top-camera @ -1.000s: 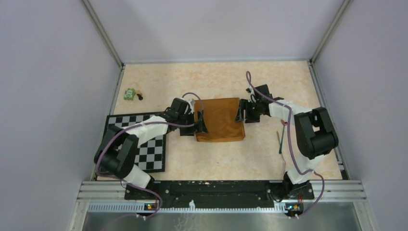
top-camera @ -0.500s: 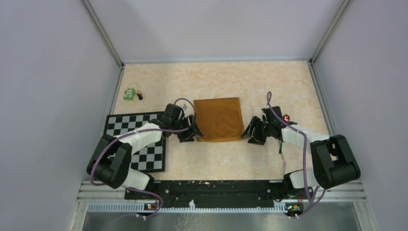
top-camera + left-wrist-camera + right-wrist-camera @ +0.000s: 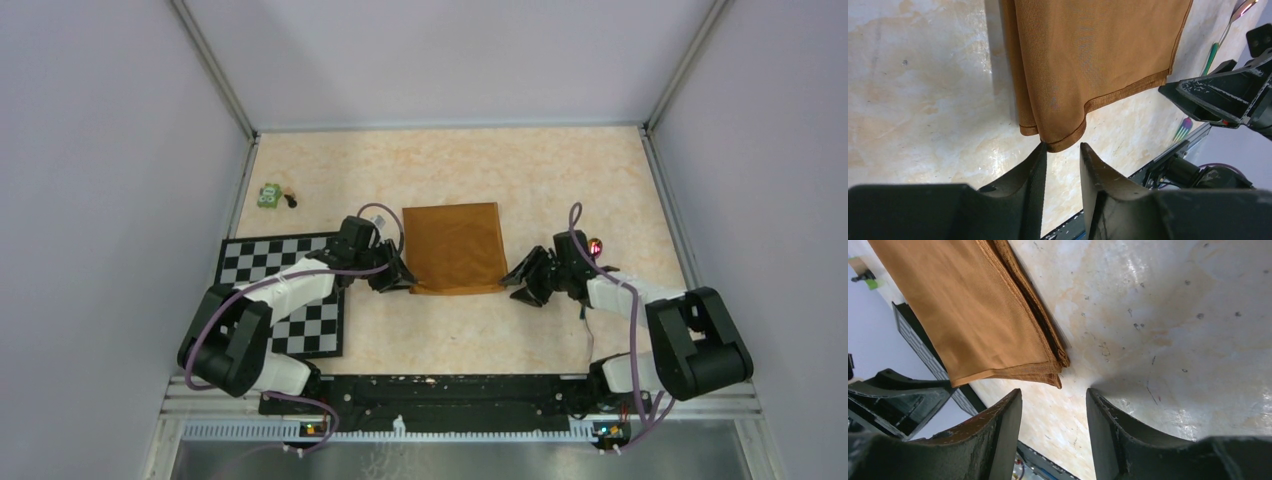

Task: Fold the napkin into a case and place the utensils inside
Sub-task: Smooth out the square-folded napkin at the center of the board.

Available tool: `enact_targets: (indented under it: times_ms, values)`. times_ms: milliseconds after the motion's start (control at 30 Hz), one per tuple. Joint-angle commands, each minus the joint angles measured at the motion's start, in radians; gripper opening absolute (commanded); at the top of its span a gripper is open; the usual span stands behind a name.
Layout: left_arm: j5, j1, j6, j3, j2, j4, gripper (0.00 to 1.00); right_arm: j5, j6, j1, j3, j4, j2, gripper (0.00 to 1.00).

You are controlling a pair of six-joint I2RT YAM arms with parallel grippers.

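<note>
The rust-orange napkin [image 3: 453, 247] lies flat mid-table, folded into a rectangle with stacked layers at its edges. My left gripper [image 3: 398, 280] sits low at its near-left corner. In the left wrist view the jaws [image 3: 1063, 146] stand open with a narrow gap, the cloth [image 3: 1088, 50] corner at the tips touching the left finger. My right gripper [image 3: 520, 281] is at the near-right corner. Its jaws [image 3: 1054, 390] are open, the napkin [image 3: 968, 310] corner just ahead of the tips and untouched. The utensils [image 3: 1218, 45] lie beyond the right gripper, a fork head [image 3: 1184, 131] among them.
A black-and-white checkered mat [image 3: 250, 262] lies on the left under my left arm. A small green toy [image 3: 269, 196] sits at the far left near the wall. Walls and metal rails enclose the table on three sides.
The right gripper has come back along the napkin's side to its near corner; the left has barely moved. The left jaws have narrowed a lot, the right ones slightly. The napkin lies flat.
</note>
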Motion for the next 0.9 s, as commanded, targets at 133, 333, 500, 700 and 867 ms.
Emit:
enact_targets:
  times_ms: [133,333,500,700,867]
  values:
    - [-0.033,0.005,0.008,-0.026,0.005,0.040,0.21,0.068,0.140,0.009,-0.025,0.025,0.014,0.47]
    - [-0.035,0.006,0.008,-0.051,0.001,0.045,0.09,0.086,0.206,0.037,-0.022,0.063,0.048,0.43]
    - [-0.045,0.012,0.013,-0.067,-0.005,0.046,0.02,0.126,0.253,0.053,-0.030,0.047,0.041,0.40]
    - [-0.046,0.021,0.018,-0.084,-0.009,0.047,0.00,0.162,0.276,0.053,-0.052,0.044,0.019,0.35]
    - [-0.027,0.023,0.016,-0.091,-0.005,0.057,0.00,0.163,0.280,0.053,-0.054,0.062,0.023,0.29]
